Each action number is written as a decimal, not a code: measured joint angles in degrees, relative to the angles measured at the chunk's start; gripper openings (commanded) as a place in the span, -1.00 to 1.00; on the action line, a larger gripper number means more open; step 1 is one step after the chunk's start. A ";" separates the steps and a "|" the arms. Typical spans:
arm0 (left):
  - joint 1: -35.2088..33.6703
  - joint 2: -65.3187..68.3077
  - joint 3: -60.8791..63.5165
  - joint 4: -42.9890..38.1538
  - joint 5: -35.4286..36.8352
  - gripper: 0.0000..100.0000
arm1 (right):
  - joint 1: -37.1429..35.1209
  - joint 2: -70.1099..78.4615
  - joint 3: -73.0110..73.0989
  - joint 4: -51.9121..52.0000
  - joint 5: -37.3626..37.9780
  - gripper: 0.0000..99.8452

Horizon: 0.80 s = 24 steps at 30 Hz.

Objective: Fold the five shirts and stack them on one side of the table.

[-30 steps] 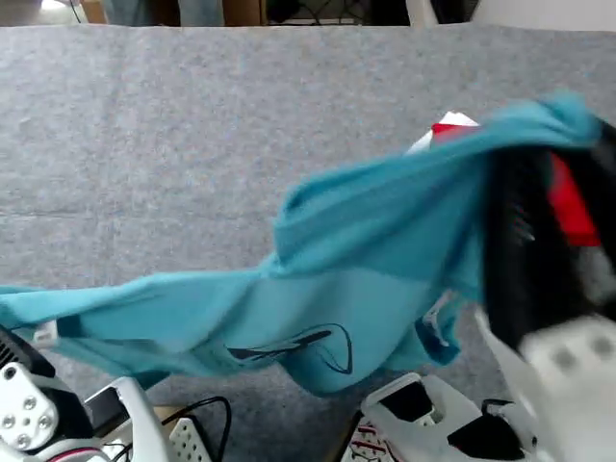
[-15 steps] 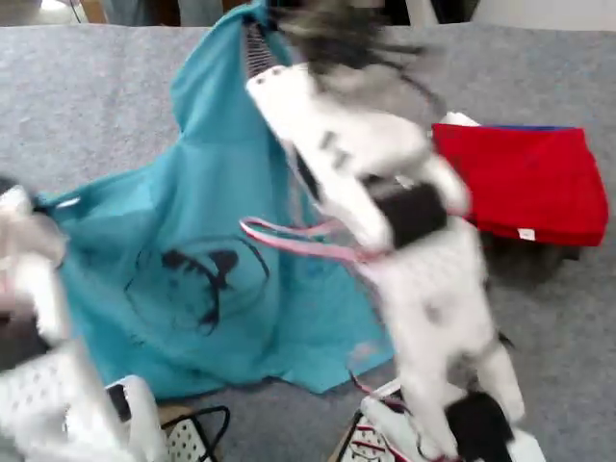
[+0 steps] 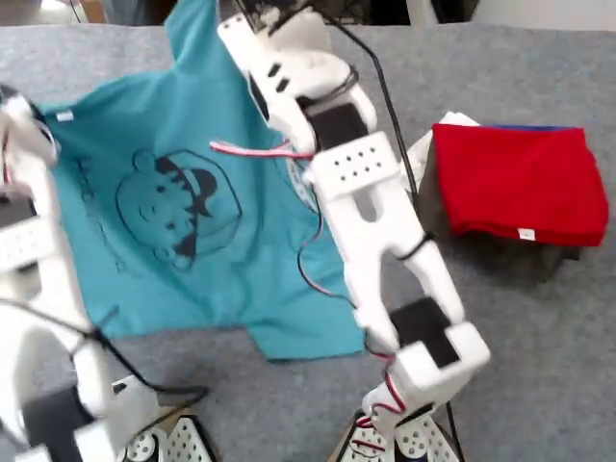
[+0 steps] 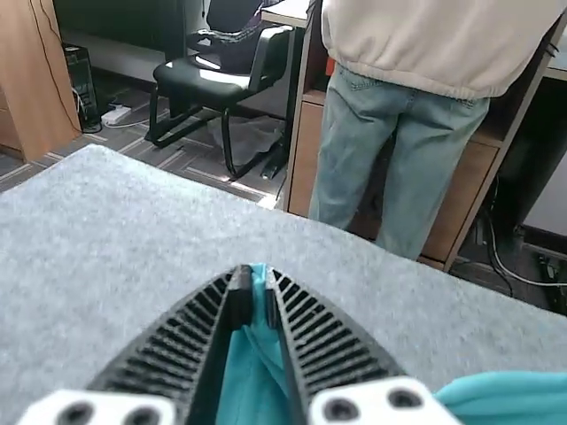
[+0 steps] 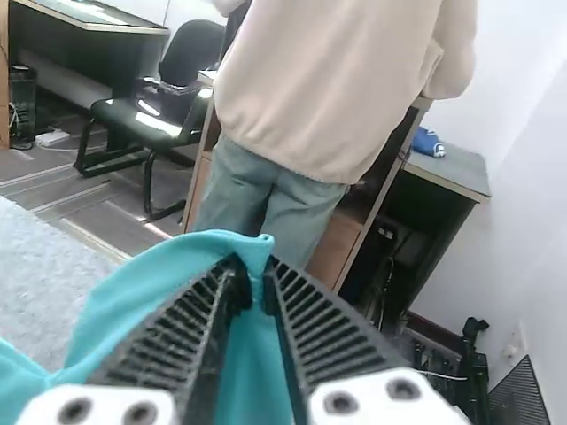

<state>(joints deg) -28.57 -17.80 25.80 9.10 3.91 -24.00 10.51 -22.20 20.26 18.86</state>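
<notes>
High view: a teal cotton T-shirt [image 3: 173, 221] with a dark printed figure is spread on the grey felt table [image 3: 539, 87], apart from a folded red shirt [image 3: 520, 178], with bare felt left between and beyond. Teal fabric at its edges is clamped by the left tool [image 4: 252, 288] and the right tool [image 5: 251, 274], both closed tight.

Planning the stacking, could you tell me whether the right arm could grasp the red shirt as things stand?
Probably not yet: the right gripper is shut on the teal shirt at the far edge of the table. Nothing lies over the red shirt, so once freed, likely yes.
</notes>
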 measured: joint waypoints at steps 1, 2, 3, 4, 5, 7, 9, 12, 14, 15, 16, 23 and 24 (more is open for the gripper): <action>0.00 3.08 -4.22 1.58 0.00 -0.94 | 0.18 1.93 -3.25 1.14 0.00 -0.97; 0.00 5.63 -8.26 3.43 0.00 -0.94 | 0.53 3.87 -6.51 2.11 0.00 -0.97; -0.09 8.09 -12.13 5.36 0.00 -0.94 | 0.79 5.71 -9.49 3.08 0.00 -0.97; -0.09 10.20 -15.65 7.56 0.00 -0.94 | 1.14 7.47 -12.75 4.22 0.00 -0.97; -0.09 12.04 -18.81 9.85 0.00 -0.94 | 1.41 9.14 -15.65 5.63 0.00 -0.97; -0.09 13.54 -22.24 14.95 0.00 -0.94 | 1.76 12.04 -21.10 9.76 0.00 -0.97; -0.09 13.89 -23.65 19.25 0.00 -0.94 | 1.85 14.15 -25.32 14.95 0.00 -0.97; -0.35 13.98 -23.91 23.91 0.00 -0.94 | 1.76 15.91 -29.71 23.12 -2.55 -0.97; -0.62 13.98 -23.82 26.20 0.00 -0.94 | 1.76 16.26 -31.38 28.57 -4.66 -0.97; -0.97 13.98 -23.56 27.16 0.00 -0.94 | 1.76 16.26 -31.74 31.38 -5.45 -0.97; -1.14 13.98 -22.95 28.13 -0.09 -0.94 | 1.76 16.26 -32.09 34.29 -5.89 -0.97; -1.58 14.42 -14.59 30.86 -0.26 -0.94 | 1.76 16.79 -32.26 56.79 -5.89 -0.97; -1.58 14.86 -13.36 30.86 -0.88 -0.94 | 1.76 17.05 -32.26 59.34 -4.92 -0.97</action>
<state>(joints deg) -30.15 -2.95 12.44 39.96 3.03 -22.24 27.56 -54.46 79.60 13.93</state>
